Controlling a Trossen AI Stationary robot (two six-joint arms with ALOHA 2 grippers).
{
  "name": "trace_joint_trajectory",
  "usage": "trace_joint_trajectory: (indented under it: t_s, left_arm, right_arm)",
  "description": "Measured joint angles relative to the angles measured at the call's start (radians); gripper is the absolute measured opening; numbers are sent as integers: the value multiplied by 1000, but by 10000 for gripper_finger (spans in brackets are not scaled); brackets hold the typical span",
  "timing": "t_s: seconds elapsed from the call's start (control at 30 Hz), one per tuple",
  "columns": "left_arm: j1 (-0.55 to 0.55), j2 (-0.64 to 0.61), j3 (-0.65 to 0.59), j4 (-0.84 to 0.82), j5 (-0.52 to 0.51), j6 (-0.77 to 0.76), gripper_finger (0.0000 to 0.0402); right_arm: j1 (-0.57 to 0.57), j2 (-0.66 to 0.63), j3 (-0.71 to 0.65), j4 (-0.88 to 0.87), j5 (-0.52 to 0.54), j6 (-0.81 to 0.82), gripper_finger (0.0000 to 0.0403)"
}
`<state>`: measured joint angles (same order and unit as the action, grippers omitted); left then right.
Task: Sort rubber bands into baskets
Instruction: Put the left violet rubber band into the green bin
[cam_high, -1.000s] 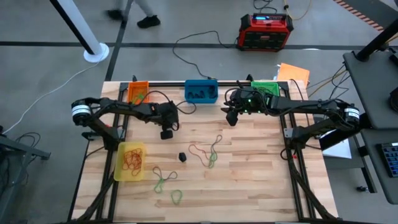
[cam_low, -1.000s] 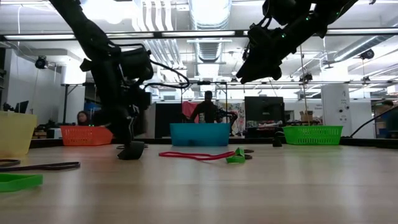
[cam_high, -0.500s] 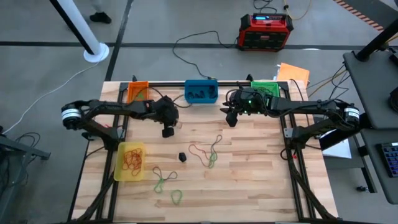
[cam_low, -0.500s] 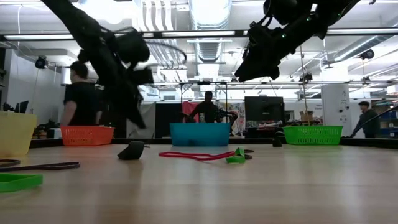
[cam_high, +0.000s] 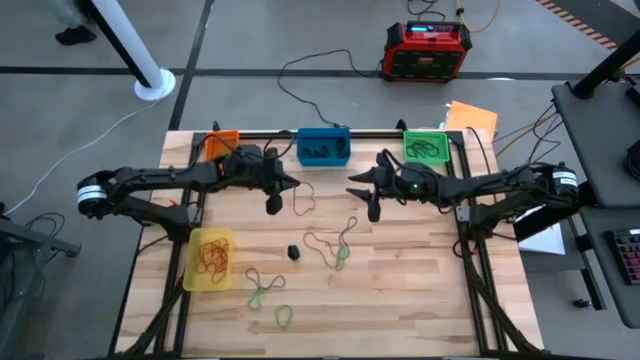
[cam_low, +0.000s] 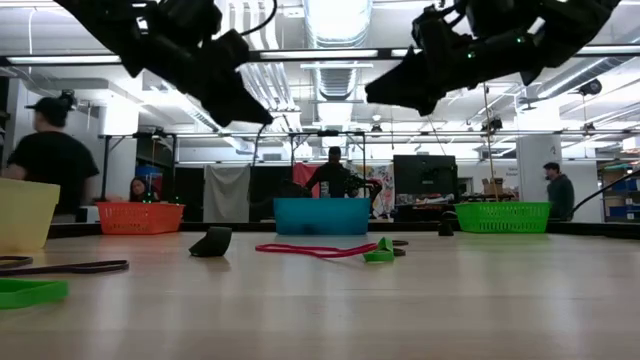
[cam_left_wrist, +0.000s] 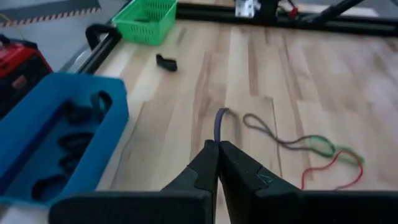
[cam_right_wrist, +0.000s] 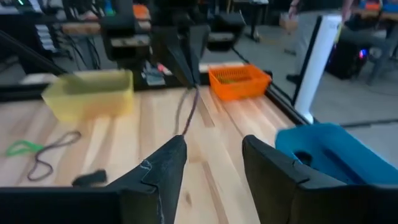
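Bands (cam_high: 335, 247) lay unsorted on the table; left gripper (cam_high: 290, 185) pinched a dark one, right gripper (cam_high: 362, 194) gaped empty.

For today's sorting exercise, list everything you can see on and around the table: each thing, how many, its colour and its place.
orange basket: one, table's far left edge
blue basket: one, far middle, dark bands inside
green basket: one, far right
yellow basket: one, translucent, near left, red-brown bands inside
loose rubber bands: several, green, red-brown, dark; mid-table and near edge
black band: one, bunched, mid-table
power box: one, red-black, floor beyond table
people: several, in the room behind
left tool: shut on a dangling dark band
right tool: open, raised mid-table
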<state>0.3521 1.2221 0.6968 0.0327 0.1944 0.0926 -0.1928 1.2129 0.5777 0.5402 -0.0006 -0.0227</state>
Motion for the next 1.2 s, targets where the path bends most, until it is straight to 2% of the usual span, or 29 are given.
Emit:
trace_joint_trajectory:
  t_s: [0.23,0.47,0.7,0.83,1.0,1.1,1.2]
  left_arm:
    - [-38,46,0,132,1,-24,0]
    - [-67,116,10,296,2,-36,0]
    - [-86,156,12,394,7,-73,0]
    - [-96,158,12,411,7,-81,0]
    - [-101,156,12,416,7,-80,0]
    - [-103,157,12,420,7,-80,0]
    - [-103,158,12,427,7,-80,0]
  right_arm:
    - [40,31,6,49,27,4,199]
    - [44,184,57,105,27,56,241]
    - [44,337,165,132,27,48,256]
    - [44,399,230,133,19,29,249]
    - [44,441,277,130,18,18,223]
    - [44,446,288,130,-1,3,196]
    - [44,448,298,130,-19,-2,149]
